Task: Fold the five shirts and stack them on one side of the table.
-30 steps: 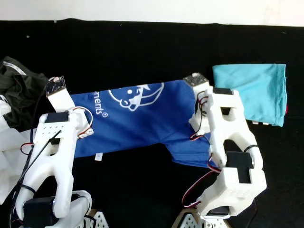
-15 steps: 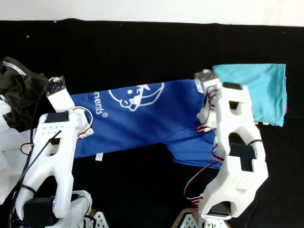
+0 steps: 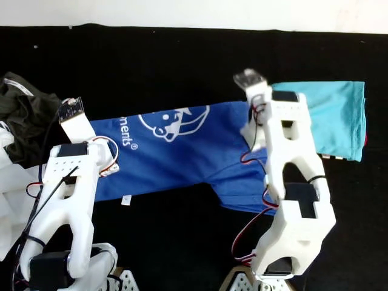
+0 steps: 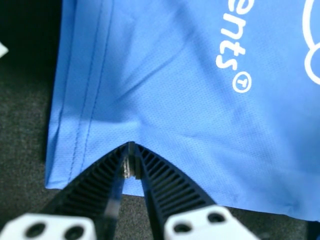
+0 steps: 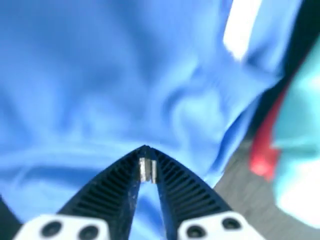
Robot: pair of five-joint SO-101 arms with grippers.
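left gripper [image 4: 131, 167] is pressed together right at the hem of the blue shirt [image 4: 200, 90], and the cloth puckers into the tips, so i read it as pinching that end. right gripper [image 5: 146, 170] is also closed tip to tip, with blue cloth bunched below it. it looks empty over the opposite end, though that view is soft, so i'm less sure there. outward from the grippers, the blue shirt [image 3: 176, 151] lies flat, mid tabletop [image 3: 182, 54]. its long axis runs left edge to right edge with a slight tilt, the hem end nearer the front-left and the other end further back toward the right. that makes the key relation one arm on each end of the long axis, with the shirt spanning the gap between them. one sleeve [image 3: 242, 197] flops out toward the front edge, beside the right arm and not yet tucked. the folded teal shirt [image 3: 327, 118] sits just beside the right gripper toward the right edge, with a red edge [image 5: 262, 150] showing under it. that's the stack side, and the right arm is clearly the nearer one. the dark shirts [image 3: 24, 118] are heaped at the left edge, just past the left arm. my read: any fold has to bring one end along the axis to the other, or both ends sideways together. the loose sleeve is the bit likely to spoil it.
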